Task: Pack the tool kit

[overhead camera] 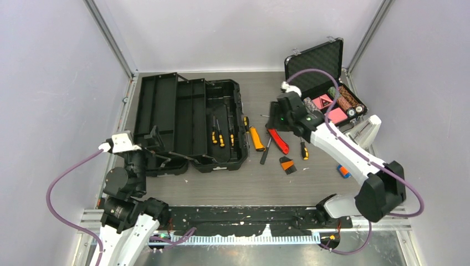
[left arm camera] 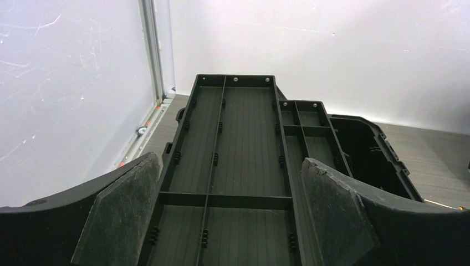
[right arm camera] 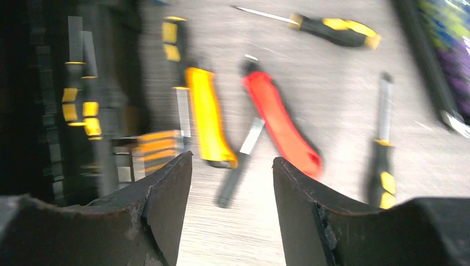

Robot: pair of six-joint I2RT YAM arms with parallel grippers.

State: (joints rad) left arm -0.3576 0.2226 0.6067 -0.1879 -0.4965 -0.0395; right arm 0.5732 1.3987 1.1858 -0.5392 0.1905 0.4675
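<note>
Black plastic toolbox (overhead camera: 191, 124) lies open toward the bench's (overhead camera: 321, 183) far left corner, bulky but stiff. Beside it, mid-bench, the red-handled tool (overhead camera: 279, 140) looks light, rigid and slick: pinch it mid-handle. Right claw (right arm camera: 231, 160) hovers released near it; left claw (left arm camera: 230, 160) gapes empty at the box's near edge

A small black hard case (overhead camera: 316, 60) with an upright foam-lined lid sits open on the grey wood-grain table (overhead camera: 266, 185), holding two pink boxes (overhead camera: 322, 102) beside rows of poker chips (overhead camera: 348, 100), with a small blue object (overhead camera: 343, 171) on the tabletop well in front of it.
</note>
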